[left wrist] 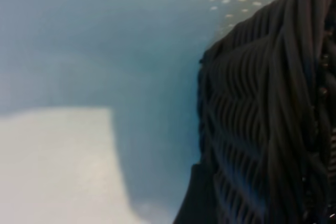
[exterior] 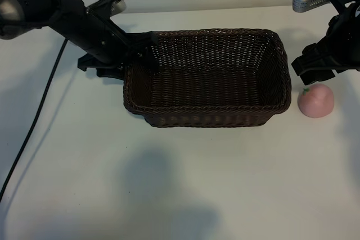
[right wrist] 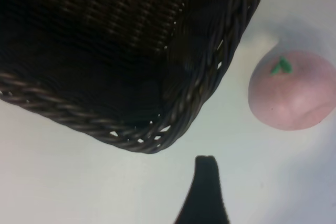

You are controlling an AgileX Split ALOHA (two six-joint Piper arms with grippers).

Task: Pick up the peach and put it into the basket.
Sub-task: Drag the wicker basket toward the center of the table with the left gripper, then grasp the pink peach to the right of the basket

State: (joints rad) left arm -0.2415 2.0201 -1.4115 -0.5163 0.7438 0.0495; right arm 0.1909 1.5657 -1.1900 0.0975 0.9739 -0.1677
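A: Exterior view, left to right — what appears?

B: The left end effector (exterior: pixel 147 51) sits at the basket's (exterior: pixel 208 111) left rim, one finger over the braid inside; whether it is wide or narrow cannot be told. A black cable (exterior: pixel 34 122) trails across the white counter (exterior: pixel 84 184). The right end effector (exterior: pixel 308 70) hangs beside the basket's right end, just above the peach (exterior: pixel 315 100), which rests on the counter outside the basket.

A: And the wrist views?

B: The left wrist shows wicker wall (left wrist: pixel 273 119) close up beside the shadowed counter. The right wrist shows a basket corner (right wrist: pixel 173 119), the peach (right wrist: pixel 294 90) with its green leaf, and one dark fingertip (right wrist: pixel 205 192) — jaws wide, empty.
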